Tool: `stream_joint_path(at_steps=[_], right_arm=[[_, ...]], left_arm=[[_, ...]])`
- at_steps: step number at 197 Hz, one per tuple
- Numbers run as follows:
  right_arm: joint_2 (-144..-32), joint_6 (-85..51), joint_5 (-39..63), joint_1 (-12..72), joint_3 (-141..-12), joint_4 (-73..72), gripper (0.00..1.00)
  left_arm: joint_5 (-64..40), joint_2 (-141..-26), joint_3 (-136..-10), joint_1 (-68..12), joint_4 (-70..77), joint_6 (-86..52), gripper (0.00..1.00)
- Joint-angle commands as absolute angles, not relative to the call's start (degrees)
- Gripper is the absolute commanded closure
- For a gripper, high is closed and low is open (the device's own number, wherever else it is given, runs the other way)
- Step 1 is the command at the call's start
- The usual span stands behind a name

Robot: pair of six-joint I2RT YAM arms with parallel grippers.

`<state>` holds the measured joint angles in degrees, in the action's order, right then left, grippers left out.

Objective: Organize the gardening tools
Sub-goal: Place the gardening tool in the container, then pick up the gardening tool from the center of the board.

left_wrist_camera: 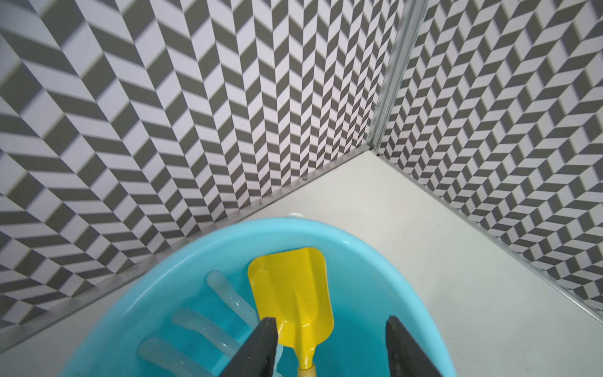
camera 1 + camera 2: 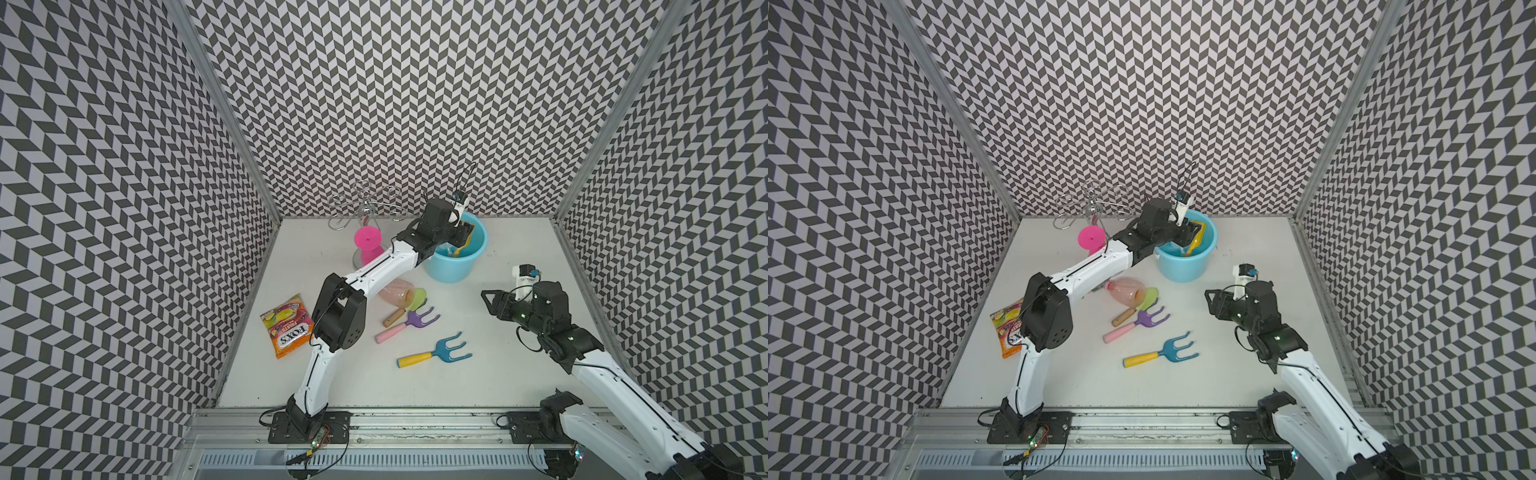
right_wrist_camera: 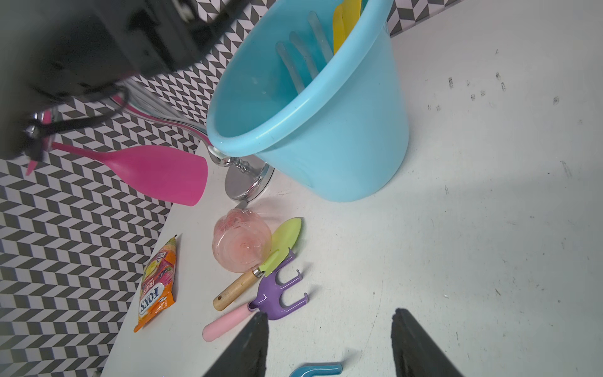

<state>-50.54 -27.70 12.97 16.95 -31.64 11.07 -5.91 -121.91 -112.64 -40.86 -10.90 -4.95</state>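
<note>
Top view: left claw [image 2: 467,232] over bucket [image 2: 449,270], yellow shovel [image 2: 461,249] inside. Bottle [image 2: 395,293], green trowel [image 2: 417,297], purple fork [image 2: 419,319] and blue rake [image 2: 451,349] lie on table [image 2: 519,374].
Left wrist: claw released, jaws spread, shovel handle between. Pale fork [image 1: 208,326] also in bucket.
Right wrist: right claw [image 3: 329,315] spread, empty, near purple fork.
</note>
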Motion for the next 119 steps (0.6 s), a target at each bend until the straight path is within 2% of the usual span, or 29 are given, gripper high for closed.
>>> stream_joint_path(at_steps=[1,43,77,119], right_arm=[[-52.1,-28.1,15.5,16.6,-30.9,8.1,0.38],[-56.6,-27.9,18.4,16.7,-30.4,8.9,0.39],[-59.0,-28.0,19.4,16.8,-28.8,8.2,0.39],[-60.6,-28.6,18.8,17.1,-27.3,7.3,0.39]], left_arm=[[-6.1,-113.1,-107.0,-41.9,-11.8,-4.1,0.4],[-3.7,-98.4,-87.5,-43.5,-9.0,-4.1,0.35],[-2.6,-89.1,-75.6,-44.8,-13.3,-3.9,0.33],[-8.3,-80.3,-62.6,-46.7,-21.4,-4.1,0.33]])
